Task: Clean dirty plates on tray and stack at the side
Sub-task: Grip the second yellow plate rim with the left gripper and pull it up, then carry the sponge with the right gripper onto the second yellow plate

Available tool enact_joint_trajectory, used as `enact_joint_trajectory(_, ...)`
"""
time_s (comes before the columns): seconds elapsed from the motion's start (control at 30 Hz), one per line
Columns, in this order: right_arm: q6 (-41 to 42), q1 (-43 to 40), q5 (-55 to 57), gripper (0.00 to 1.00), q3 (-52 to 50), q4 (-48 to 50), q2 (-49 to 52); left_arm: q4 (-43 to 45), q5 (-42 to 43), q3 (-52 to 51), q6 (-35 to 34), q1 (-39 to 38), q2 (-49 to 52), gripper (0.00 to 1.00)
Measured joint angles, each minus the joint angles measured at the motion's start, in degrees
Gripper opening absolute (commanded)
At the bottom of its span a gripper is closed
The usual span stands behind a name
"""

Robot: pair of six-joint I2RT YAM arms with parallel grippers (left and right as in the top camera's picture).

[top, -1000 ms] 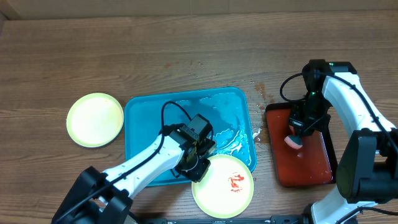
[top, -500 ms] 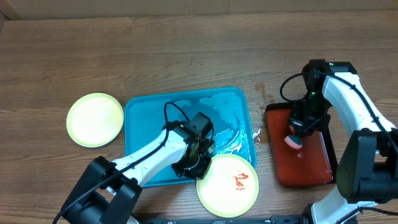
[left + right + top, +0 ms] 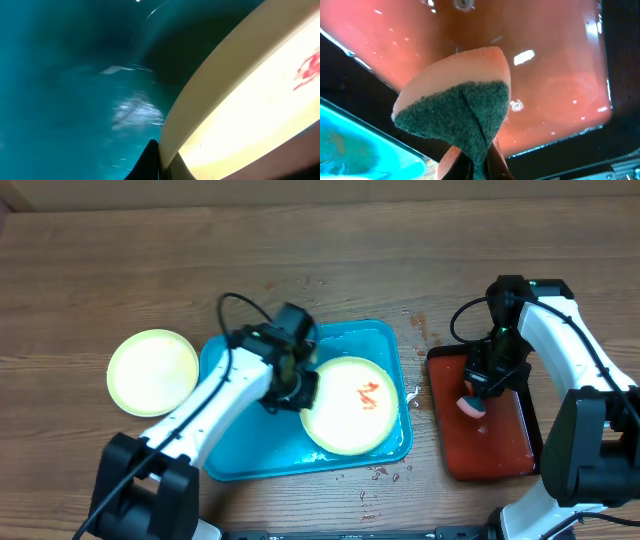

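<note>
White-shelled arms, black joints, looping black cables, small green light.

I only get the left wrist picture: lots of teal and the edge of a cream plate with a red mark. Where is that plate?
Observer: The smeared plate is over the turquoise tray, and the left hand is pinching its left rim.
Visitor: Any other plates around?
Observer: I can see one more. A lime-rimmed plate lies on the table to the left of the tray, with no smear showing.
Visitor: What would wipe the red off?
Observer: Probably the sponge, pink with a green scrubbing face. The right hand grips it above a dark red tray.
</note>
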Motion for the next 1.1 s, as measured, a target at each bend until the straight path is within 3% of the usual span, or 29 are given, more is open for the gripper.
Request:
enact_joint_trajectory(0.27,-4.52,1.29,-3.78,0.04,0.0,3.74,0.0,0.15,0.72,0.0,3.37,11.04,7.5,0.04)
enact_joint_trajectory(0.43,-8.37,11.85,-4.22,0.04,0.0,10.45,0.0,-0.17,2.62,0.37,7.21,9.27,14.03,0.04)
enact_joint_trajectory(0.67,-10.14,27.82,-5.03,0.04,0.07,20.81,0.0,1.22,3.61,0.92,7.54,6.45,14.53,0.04)
enact_joint_trajectory(0.87,-12.61,33.97,-5.68,0.04,0.07,22.32,0.0,1.27,4.04,0.92,7.13,6.49,14.6,0.04)
enact_joint_trajectory(1.1,-4.11,35.87,-8.66,0.04,0.07,24.02,0.0,1.38,4.24,0.92,6.69,6.51,14.62,0.04)
